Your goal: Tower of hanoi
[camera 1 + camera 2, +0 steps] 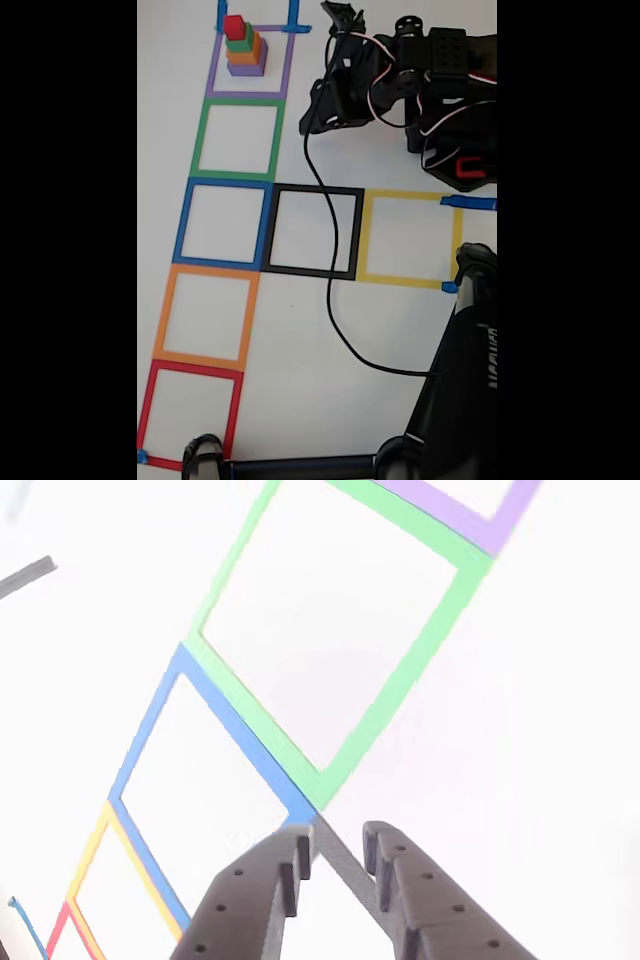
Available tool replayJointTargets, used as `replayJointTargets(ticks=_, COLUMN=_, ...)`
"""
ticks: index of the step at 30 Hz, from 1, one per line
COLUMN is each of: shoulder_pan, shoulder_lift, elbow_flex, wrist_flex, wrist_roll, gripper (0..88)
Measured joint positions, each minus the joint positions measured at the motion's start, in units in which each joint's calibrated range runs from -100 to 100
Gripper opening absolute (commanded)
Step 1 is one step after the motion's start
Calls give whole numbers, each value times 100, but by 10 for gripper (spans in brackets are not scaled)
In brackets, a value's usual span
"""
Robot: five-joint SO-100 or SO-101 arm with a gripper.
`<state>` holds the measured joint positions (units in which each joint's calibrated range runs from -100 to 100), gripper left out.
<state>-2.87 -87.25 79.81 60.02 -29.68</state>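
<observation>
The tower of hanoi stands stacked at the top left of the fixed view. Its red cube sits on the green cube, that one on the orange cube, and the purple cube is at the bottom. The stack stands inside the purple tape square. The black arm is folded at the top right, well away from the stack. In the other view my gripper hangs above the table over a black tape line. Its jaws stand a narrow gap apart with nothing between them.
Tape squares run down the white table: green, blue, orange, red. Black and yellow squares lie to the right. A black cable crosses the table toward a black stand at bottom right.
</observation>
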Motion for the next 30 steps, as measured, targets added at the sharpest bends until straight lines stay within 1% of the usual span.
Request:
replayJointTargets(ticks=2, shoulder_pan=316, shoulder_lift=270, elbow_flex=-717, wrist_flex=113, wrist_roll=1331, gripper=15)
replayJointTargets(ticks=3, shoulder_pan=410, shoulder_lift=355, elbow_flex=-1089, wrist_flex=218, wrist_roll=1906, gripper=15)
replayJointTargets(ticks=6, shoulder_pan=609, shoulder_lift=633, elbow_flex=-2027, wrist_flex=459, wrist_roll=3076, gripper=15)
replayJointTargets(ticks=8, shoulder_pan=878, shoulder_lift=844, elbow_flex=-2621, wrist_flex=613, wrist_roll=4047, gripper=15)
replayJointTargets(ticks=10, shoulder_pan=1077, shoulder_lift=1106, elbow_flex=-3240, wrist_flex=726, wrist_roll=4910, gripper=15)
replayJointTargets(ticks=12, shoulder_pan=1229, shoulder_lift=1393, elbow_flex=-3825, wrist_flex=766, wrist_roll=5935, gripper=15)
replayJointTargets(ticks=14, shoulder_pan=1451, shoulder_lift=1646, elbow_flex=-4312, wrist_flex=774, wrist_roll=6709, gripper=15)
replayJointTargets(ticks=17, shoulder_pan=1615, shoulder_lift=1959, elbow_flex=-4861, wrist_flex=774, wrist_roll=8633, gripper=15)
replayJointTargets(ticks=19, shoulder_pan=1638, shoulder_lift=2144, elbow_flex=-5082, wrist_flex=774, wrist_roll=10036, gripper=15)
replayJointTargets(ticks=20, shoulder_pan=1697, shoulder_lift=2246, elbow_flex=-5170, wrist_flex=734, wrist_roll=10522, gripper=15)
replayJointTargets(ticks=23, shoulder_pan=1837, shoulder_lift=2533, elbow_flex=-5277, wrist_flex=451, wrist_roll=11709, gripper=15)
replayJointTargets(ticks=26, shoulder_pan=1872, shoulder_lift=2828, elbow_flex=-5241, wrist_flex=56, wrist_roll=12482, gripper=46)
replayJointTargets(ticks=28, shoulder_pan=2025, shoulder_lift=2854, elbow_flex=-5029, wrist_flex=-202, wrist_roll=12824, gripper=74)
replayJointTargets(ticks=30, shoulder_pan=2270, shoulder_lift=2930, elbow_flex=-4754, wrist_flex=-419, wrist_roll=12824, gripper=94)
